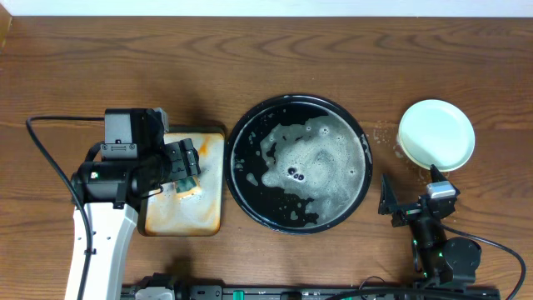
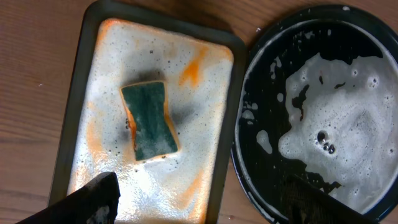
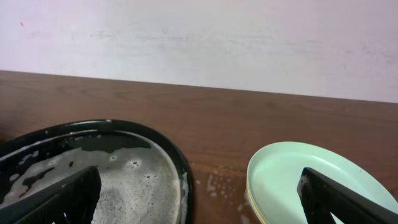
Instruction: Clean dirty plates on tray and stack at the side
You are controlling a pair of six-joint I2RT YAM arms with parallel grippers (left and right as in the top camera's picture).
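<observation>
A rectangular tray (image 2: pixel 69 118), foamy white and streaked with orange, lies directly below the left gripper (image 2: pixel 202 208). A dark green sponge (image 2: pixel 149 121) with a yellow underside lies flat near its middle, just ahead of that gripper's fingertips and apart from them. A white wall (image 3: pixel 199 37) stands well ahead of the right gripper (image 3: pixel 199 205).

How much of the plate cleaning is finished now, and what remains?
Done: the round tray holds only foam, and the plates sit stacked on the table to its right, a mint one on top; their number is not clear. In hand: nothing. The left claw and right claw are open and empty, and the sponge lies on the small tray. Left: apparently nothing.
</observation>
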